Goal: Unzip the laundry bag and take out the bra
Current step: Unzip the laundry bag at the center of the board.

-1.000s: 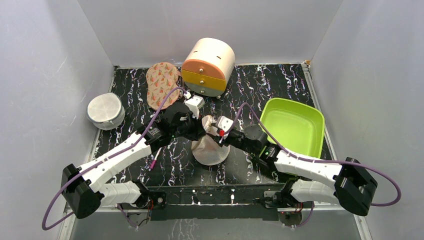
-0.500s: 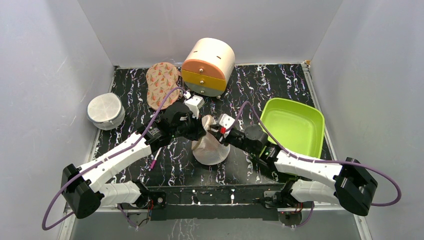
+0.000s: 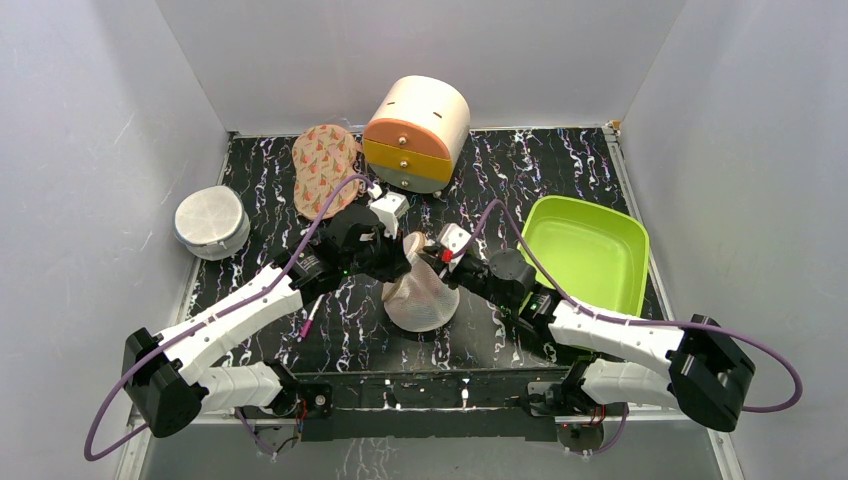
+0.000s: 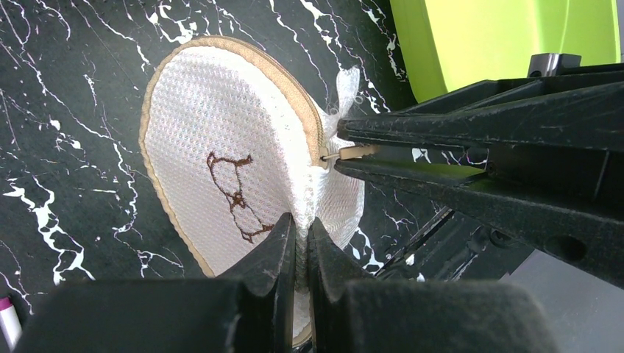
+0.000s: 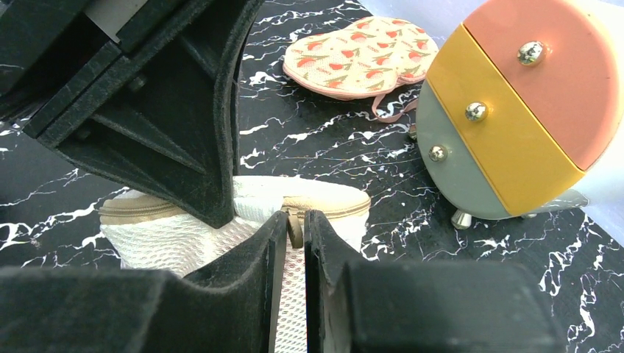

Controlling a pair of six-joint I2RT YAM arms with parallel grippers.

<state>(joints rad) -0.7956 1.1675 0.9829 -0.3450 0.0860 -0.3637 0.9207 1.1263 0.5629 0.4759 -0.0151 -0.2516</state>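
Note:
The laundry bag (image 3: 420, 297), a pale mesh dome with a beige zip rim, stands at the table's middle between both arms. My left gripper (image 4: 300, 220) is shut on a fold of its mesh (image 4: 228, 169) near the rim, holding the bag tilted. From the right, my right gripper (image 5: 296, 219) has its jaws drawn in on the small beige zip pull (image 5: 295, 232), which shows between its fingertips (image 4: 346, 140) in the left wrist view. The zip looks closed. The bra is not in view.
A green tray (image 3: 585, 255) lies right of the bag. At the back stand a round drawer unit (image 3: 417, 133) and a carrot-print pad (image 3: 323, 165). A flat white mesh case (image 3: 211, 222) sits at the left. A pink-tipped stick (image 3: 304, 326) lies near the left arm.
The right gripper's jaws have come together around the zip pull and the arm has edged toward the back. The left gripper has kept its hold on the mesh.

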